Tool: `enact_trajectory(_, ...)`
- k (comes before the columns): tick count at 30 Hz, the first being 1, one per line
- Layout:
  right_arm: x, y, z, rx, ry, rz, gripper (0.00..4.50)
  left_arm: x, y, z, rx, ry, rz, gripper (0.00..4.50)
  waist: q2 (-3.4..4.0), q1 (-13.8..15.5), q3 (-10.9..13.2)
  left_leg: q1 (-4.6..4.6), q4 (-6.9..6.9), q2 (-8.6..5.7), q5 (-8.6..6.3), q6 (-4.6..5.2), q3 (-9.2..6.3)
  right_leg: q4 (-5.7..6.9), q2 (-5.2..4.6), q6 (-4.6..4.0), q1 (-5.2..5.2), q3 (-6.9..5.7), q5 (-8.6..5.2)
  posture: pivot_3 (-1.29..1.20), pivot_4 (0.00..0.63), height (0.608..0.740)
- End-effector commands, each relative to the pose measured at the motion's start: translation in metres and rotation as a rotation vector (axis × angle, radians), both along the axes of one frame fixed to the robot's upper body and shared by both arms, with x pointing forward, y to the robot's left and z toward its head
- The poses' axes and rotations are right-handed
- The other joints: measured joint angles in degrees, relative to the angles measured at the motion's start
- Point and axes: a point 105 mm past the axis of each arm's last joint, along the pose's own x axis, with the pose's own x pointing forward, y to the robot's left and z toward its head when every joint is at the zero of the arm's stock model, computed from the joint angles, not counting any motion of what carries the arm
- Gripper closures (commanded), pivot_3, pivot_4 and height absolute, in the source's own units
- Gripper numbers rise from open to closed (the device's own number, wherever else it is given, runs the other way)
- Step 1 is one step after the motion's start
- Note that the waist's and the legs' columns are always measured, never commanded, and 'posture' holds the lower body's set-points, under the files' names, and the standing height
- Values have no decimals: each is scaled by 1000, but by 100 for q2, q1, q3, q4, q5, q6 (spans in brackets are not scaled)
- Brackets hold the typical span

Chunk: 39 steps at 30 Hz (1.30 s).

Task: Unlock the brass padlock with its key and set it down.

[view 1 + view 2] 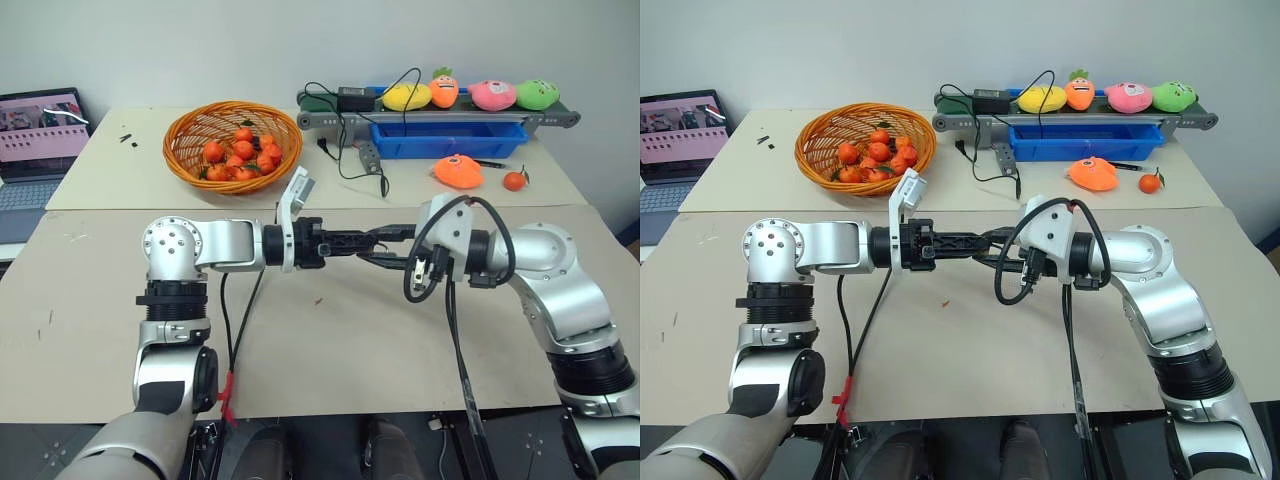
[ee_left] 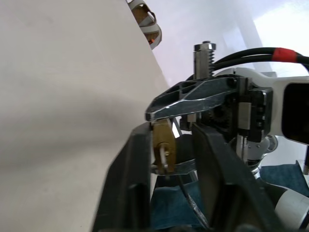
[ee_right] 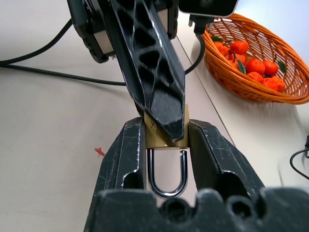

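Clamped between the two black fingers of the right gripper (image 3: 166, 145), the small gold-brass padlock (image 3: 166, 137) is being held above the beige table (image 1: 330, 350), its thin silver shackle (image 3: 167, 176) pointing back toward the wrist. From the opposite side, the left gripper (image 2: 174, 145) is being closed on the key in the lock body, jaws narrowed around it. Whether the key is being pinched there cannot be told. Behind, small oranges are being kept in a woven orange basket (image 1: 232, 143).

Both arms meet mid-air, left tool (image 1: 385, 236) touching right tool (image 3: 166, 140).
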Motion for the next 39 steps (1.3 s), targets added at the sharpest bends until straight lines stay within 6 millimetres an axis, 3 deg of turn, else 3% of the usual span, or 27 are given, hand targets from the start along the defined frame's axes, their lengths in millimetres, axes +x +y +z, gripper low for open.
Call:
enact_trajectory(1, -4, 1, 15, 16, -57, 11, 3579, -3, -3, 11, -45, -27, -27, 4463, 0, -1, 0, 0, 0, 0, 0, 0, 0, 0, 0, 0, 0, 0, 0, 0, 150, 740)
enact_trajectory(11, -5, 2, 17, 20, -51, 13, 3579, -4, -5, 12, -51, -22, -38, 4464, 0, -1, 0, 0, 0, 0, 0, 0, 0, 0, 0, 0, 0, 0, 0, 0, 150, 740)
enact_trajectory(13, -5, 1, 16, 25, -38, 11, 2590, -4, -4, 11, -49, -22, -34, 4464, 0, 0, 0, 0, 0, 0, 0, 0, 0, 0, 0, 0, 0, 0, 0, 0, 150, 740)
enact_trajectory(14, -5, 1, 16, 27, -34, 10, 2418, -3, -4, 11, -48, -22, -32, 4464, 0, 0, 0, 0, 0, 0, 0, 0, 0, 0, 0, 0, 0, 0, 0, 0, 150, 740)
enact_trajectory(18, -4, 1, 17, 18, -39, 1, 926, -3, -3, 11, -44, -22, -27, 4464, 0, -1, 0, 0, 0, 0, 0, 0, 0, 0, 0, 0, 0, 0, 0, 0, 150, 740)
enact_trajectory(19, -6, -1, 15, 9, -21, -1, 734, -2, -3, 11, -43, -23, -25, 4464, 0, 0, 0, 0, 0, 0, 0, 0, -1, 0, 0, 0, 0, 0, 0, 0, 150, 740)
enact_trajectory(29, 7, -59, -21, -43, 85, -200, 734, 2, 8, 19, -45, -44, 10, 4464, 0, 66, 0, -1, 0, -1, 0, 1, 8, -1, -1, 0, 2, -3, 0, 0, 150, 740)
enact_trajectory(34, 8, -55, -21, 4, 85, -191, 2060, 3, 11, 20, -43, -47, 23, 4464, 0, 33, 0, 5, -3, 1, 0, 1, 3, -1, 0, 0, 2, 3, 0, 0, 150, 740)
enact_trajectory(39, 7, -41, -17, 33, 83, -154, 3901, 2, 10, 19, -41, -45, 23, 4464, -1, 46, 0, 3, -2, 0, 0, 0, 2, -1, -1, 0, 2, 2, 0, 0, 150, 740)
